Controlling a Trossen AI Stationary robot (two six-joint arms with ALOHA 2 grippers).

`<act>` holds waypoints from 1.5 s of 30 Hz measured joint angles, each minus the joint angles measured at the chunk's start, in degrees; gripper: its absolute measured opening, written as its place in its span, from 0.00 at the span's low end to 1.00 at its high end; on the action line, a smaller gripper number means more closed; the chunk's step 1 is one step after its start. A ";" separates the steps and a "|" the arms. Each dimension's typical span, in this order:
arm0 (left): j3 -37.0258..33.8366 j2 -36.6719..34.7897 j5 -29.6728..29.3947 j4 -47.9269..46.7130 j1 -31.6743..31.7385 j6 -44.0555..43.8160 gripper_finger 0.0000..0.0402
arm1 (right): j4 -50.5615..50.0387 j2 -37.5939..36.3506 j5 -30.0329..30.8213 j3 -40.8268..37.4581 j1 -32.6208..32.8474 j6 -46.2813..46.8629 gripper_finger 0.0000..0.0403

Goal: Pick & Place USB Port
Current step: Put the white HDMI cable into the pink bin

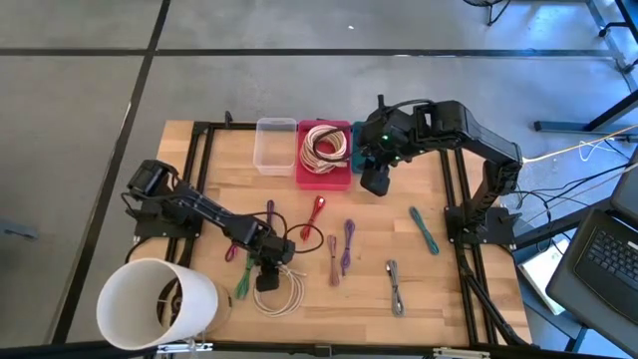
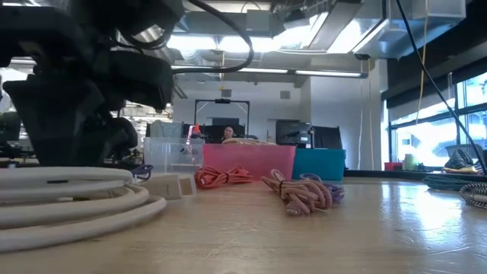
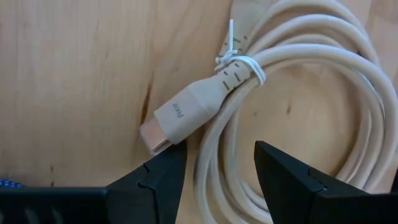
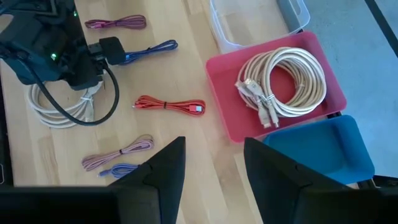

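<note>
A white coiled USB cable (image 1: pixel 283 297) (image 3: pixel 298 93) lies flat on the wooden table near its near edge. It is tied with a white twist tie, and its beige plug (image 3: pixel 183 112) (image 2: pixel 171 185) points out of the coil. My left gripper (image 1: pixel 267 281) (image 3: pixel 217 177) is low over the coil and open, one finger on each side of the coil's strands beside the plug. My right gripper (image 1: pixel 375 182) (image 4: pixel 214 168) hangs open above the table by the bins, holding nothing.
At the far edge stand a clear bin (image 1: pixel 274 150), a pink bin (image 4: pixel 224 68) holding a white cable coil (image 4: pixel 283 84), and a blue bin (image 4: pixel 323 149). Red (image 1: pixel 315 214), pink (image 1: pixel 333 259), purple (image 1: pixel 348 244), grey (image 1: pixel 396 287), teal (image 1: pixel 425 229) and green (image 1: pixel 242 282) cables lie scattered. A white cylinder (image 1: pixel 155 304) stands at the near left.
</note>
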 joint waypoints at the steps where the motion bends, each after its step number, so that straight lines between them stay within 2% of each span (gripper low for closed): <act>1: 0.00 0.12 -0.07 0.23 0.00 -0.03 0.46 | -0.02 0.00 0.00 0.00 0.00 -0.01 0.41; 3: 0.00 0.24 -0.69 0.49 0.00 -0.11 0.44 | -0.01 0.00 -0.05 0.00 0.00 -0.18 0.41; 5: 0.00 0.29 -1.17 0.49 -0.01 -0.08 0.38 | 0.00 0.00 -0.08 0.00 0.00 -0.35 0.41; 9: -0.05 0.60 0.62 1.81 0.58 1.43 0.11 | -0.02 0.00 -0.20 0.00 0.00 -0.60 0.41; 11: 0.00 0.10 3.10 1.27 1.06 2.44 0.05 | 0.00 0.00 -0.20 0.00 0.00 -0.60 0.41; 16: 0.66 -5.16 4.33 -6.50 2.04 5.42 0.03 | 0.00 -0.04 -0.14 0.00 0.00 -0.99 0.41; 19: 1.26 -10.74 2.35 -11.94 3.36 7.88 0.03 | 0.00 -0.27 0.10 0.00 0.00 -2.02 0.41; 21: 1.58 -14.95 0.87 -11.87 5.43 8.87 0.03 | -0.01 -0.54 0.43 0.00 -0.12 -2.22 0.41; 26: 3.17 -23.44 -3.39 -5.44 14.20 13.57 0.03 | -0.01 -1.05 3.43 0.00 -0.17 -2.69 0.41; 30: 6.98 -25.24 -5.54 -3.80 24.74 20.98 0.03 | 0.00 -1.90 3.93 0.00 -0.17 -3.03 0.41; 36: 18.97 -19.51 -2.87 -6.13 42.08 34.45 0.03 | -0.02 -2.74 4.86 0.00 -0.17 -2.70 0.41; 40: 32.53 -10.58 -0.65 -12.62 51.25 41.07 0.03 | -0.02 -3.24 4.88 0.00 -0.17 -2.47 0.41; 45: 50.24 3.02 0.02 -23.92 57.49 45.45 0.03 | -0.02 -4.01 5.06 0.00 -0.17 -2.31 0.41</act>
